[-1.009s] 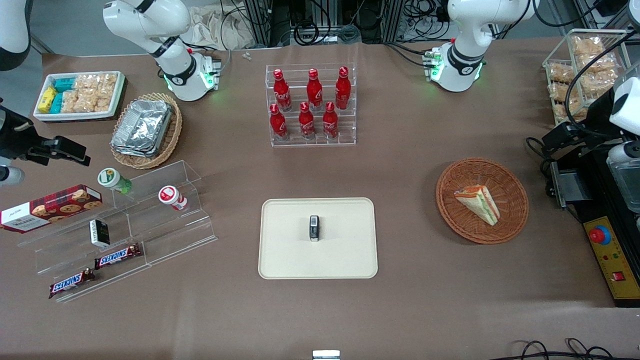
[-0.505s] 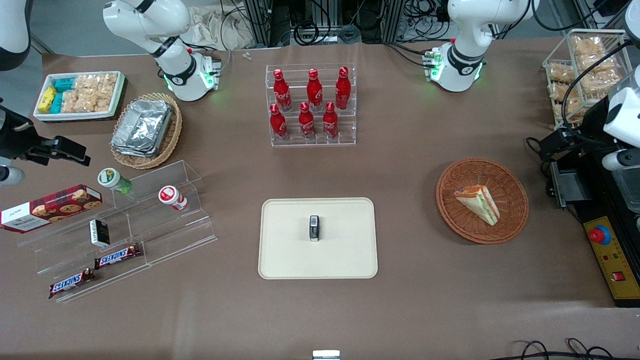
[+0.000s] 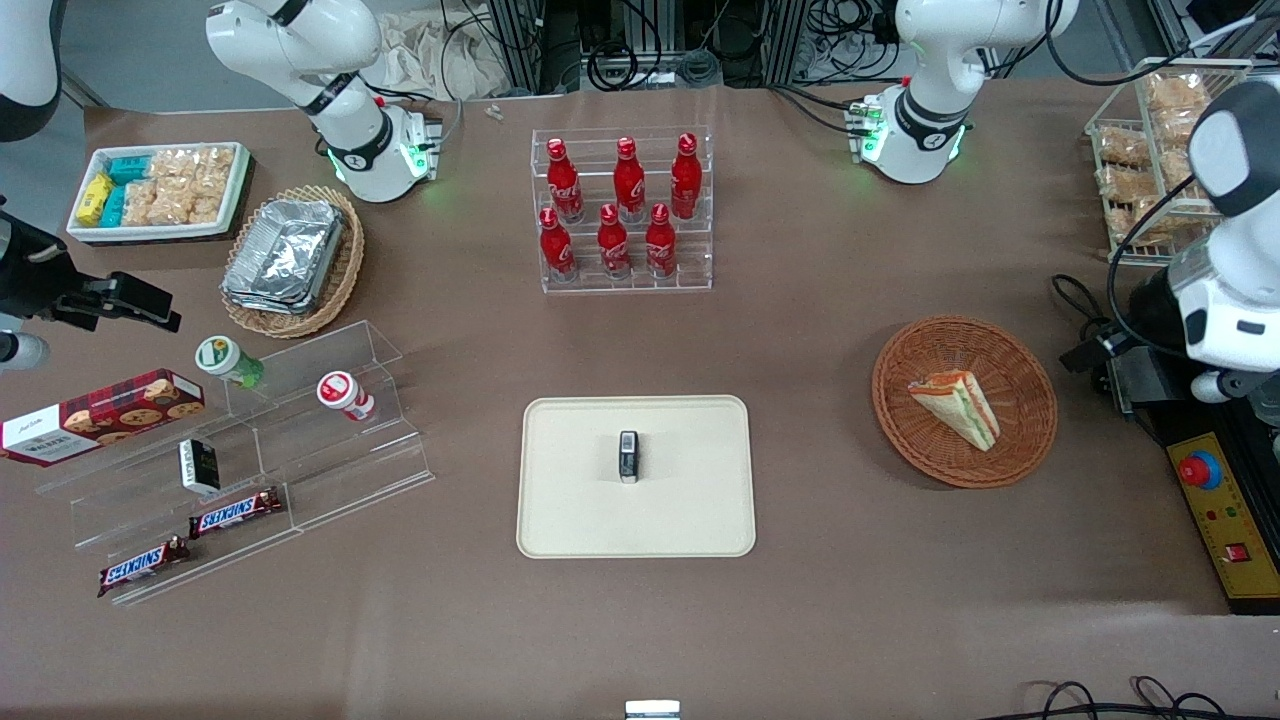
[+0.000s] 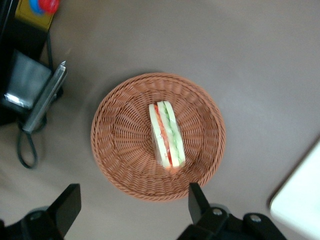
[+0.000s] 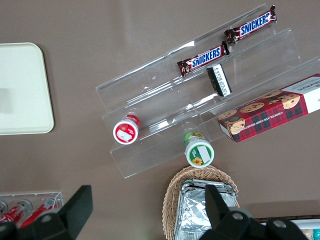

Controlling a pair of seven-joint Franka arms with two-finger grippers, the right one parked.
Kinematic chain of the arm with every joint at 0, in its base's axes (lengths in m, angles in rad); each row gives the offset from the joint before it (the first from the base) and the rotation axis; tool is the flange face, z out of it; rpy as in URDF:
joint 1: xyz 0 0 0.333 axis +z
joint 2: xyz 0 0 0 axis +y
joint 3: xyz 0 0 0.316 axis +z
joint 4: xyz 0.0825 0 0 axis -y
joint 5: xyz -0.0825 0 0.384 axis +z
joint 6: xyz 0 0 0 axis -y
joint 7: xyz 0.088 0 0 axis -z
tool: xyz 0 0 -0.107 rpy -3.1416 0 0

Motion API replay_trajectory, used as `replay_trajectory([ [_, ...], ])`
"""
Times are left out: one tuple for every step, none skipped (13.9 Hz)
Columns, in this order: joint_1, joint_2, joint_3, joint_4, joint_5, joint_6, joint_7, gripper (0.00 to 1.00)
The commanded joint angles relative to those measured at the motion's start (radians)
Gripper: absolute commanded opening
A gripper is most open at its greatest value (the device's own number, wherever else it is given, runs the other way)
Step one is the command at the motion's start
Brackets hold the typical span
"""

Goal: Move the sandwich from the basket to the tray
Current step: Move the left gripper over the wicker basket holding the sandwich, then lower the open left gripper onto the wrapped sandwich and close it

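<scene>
1. The brown paper-covered table [image 3: 820, 620] lies under everything I see from my wrist; my arm hangs above its working-arm end.
2. The large cream-coloured flat rectangular tray [image 3: 690, 520] with rounded corners lies well apart from my gripper, toward the parked arm's end of the table. My wrist camera catches only one corner of it [image 4: 300, 200]. A small dark upright object [image 3: 628, 456] stands near its middle.
3. The round shallow reddish-brown woven wicker basket [image 3: 1020, 440] sits on the table below my gripper, between me and the tray. From my wrist it shows whole [image 4: 120, 145].
4. My black two-finger gripper [image 4: 132, 210] is held above the table just off the basket's rim. Its fingers are spread wide, though far less far apart than the basket is broad, and they hold nothing.
5. The small triangular white-bread sandwich [image 3: 958, 404] with green and orange-red filling lies in the basket's middle. From my wrist [image 4: 167, 134] its layered cut edge faces up, and I am not touching it.
</scene>
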Motion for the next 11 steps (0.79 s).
replay_trajectory([
  [-0.001, 0.023, -0.012, -0.066, -0.002, 0.073, -0.218, 0.98],
  [-0.004, 0.047, -0.013, -0.074, -0.004, 0.102, -0.285, 0.99],
  [-0.009, 0.073, -0.016, -0.083, -0.004, 0.128, -0.342, 0.99],
  [-0.009, 0.093, -0.019, -0.105, -0.004, 0.166, -0.37, 0.99],
  [-0.011, 0.107, -0.023, -0.131, -0.008, 0.223, -0.382, 0.99],
  [-0.026, 0.126, -0.024, -0.151, -0.02, 0.275, -0.406, 0.99],
  [-0.044, 0.141, -0.026, -0.152, -0.025, 0.298, -0.448, 0.99],
  [-0.061, 0.15, -0.026, -0.148, -0.025, 0.3, -0.48, 0.99],
  [-0.079, 0.158, -0.026, -0.145, -0.025, 0.303, -0.503, 0.99],
  [-0.087, 0.169, -0.026, -0.145, -0.027, 0.309, -0.509, 0.99],
  [-0.087, 0.181, -0.026, -0.145, -0.031, 0.323, -0.514, 0.99],
])
